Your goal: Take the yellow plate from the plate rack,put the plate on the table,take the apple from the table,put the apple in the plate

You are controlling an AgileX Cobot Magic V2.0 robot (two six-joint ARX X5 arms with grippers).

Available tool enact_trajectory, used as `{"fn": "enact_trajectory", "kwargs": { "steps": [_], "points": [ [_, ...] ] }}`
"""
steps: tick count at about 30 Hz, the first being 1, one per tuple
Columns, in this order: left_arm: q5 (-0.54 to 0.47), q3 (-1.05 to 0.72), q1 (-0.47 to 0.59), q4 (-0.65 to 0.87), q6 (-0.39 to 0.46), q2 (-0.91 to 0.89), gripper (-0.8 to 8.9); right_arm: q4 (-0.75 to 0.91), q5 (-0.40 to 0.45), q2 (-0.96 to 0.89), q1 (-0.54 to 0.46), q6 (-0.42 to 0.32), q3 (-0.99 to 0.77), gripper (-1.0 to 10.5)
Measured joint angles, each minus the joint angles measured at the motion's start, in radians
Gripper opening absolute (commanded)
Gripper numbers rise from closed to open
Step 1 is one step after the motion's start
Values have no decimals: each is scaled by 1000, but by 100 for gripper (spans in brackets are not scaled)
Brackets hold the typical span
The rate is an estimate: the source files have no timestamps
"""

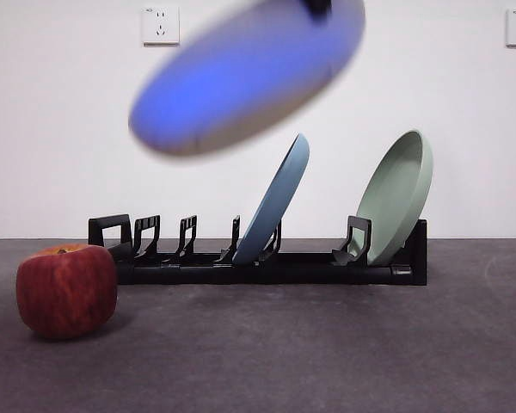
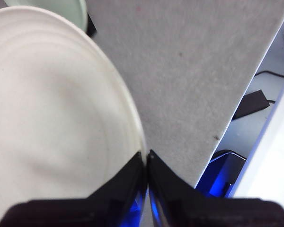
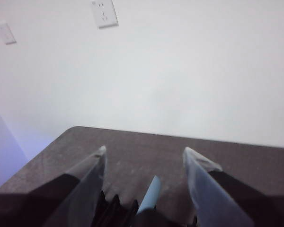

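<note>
The yellow plate (image 1: 249, 73) hangs tilted in the air above the plate rack (image 1: 267, 267), blurred and tinted blue from below. In the left wrist view it is cream (image 2: 52, 118). My left gripper (image 2: 146, 158) is shut on its rim; only a black tip of the gripper (image 1: 316, 7) shows at the top of the front view. The apple (image 1: 67, 290) sits on the table (image 1: 284, 353) in front of the rack's left end. My right gripper (image 3: 144, 158) is open and empty, held high and back from the rack (image 3: 116, 208).
A light blue plate (image 1: 275, 202) and a pale green plate (image 1: 397, 196) lean in the rack's middle and right slots. The blue plate's edge shows in the right wrist view (image 3: 149, 196). The rack's left slots hold nothing. The table's edge (image 2: 236, 109) lies near my left gripper.
</note>
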Motion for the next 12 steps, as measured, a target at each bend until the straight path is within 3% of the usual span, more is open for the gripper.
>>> {"fn": "enact_trajectory", "kwargs": {
  "steps": [6, 12],
  "points": [
    [-3, -233, -34, 241, -33, 31, -8, -6, 0, 2, 0, -3, 33, 281],
    [-3, -275, -42, 322, -36, 158, -8, -23, -4, 13, 0, -9, 33, 281]
  ]
}}
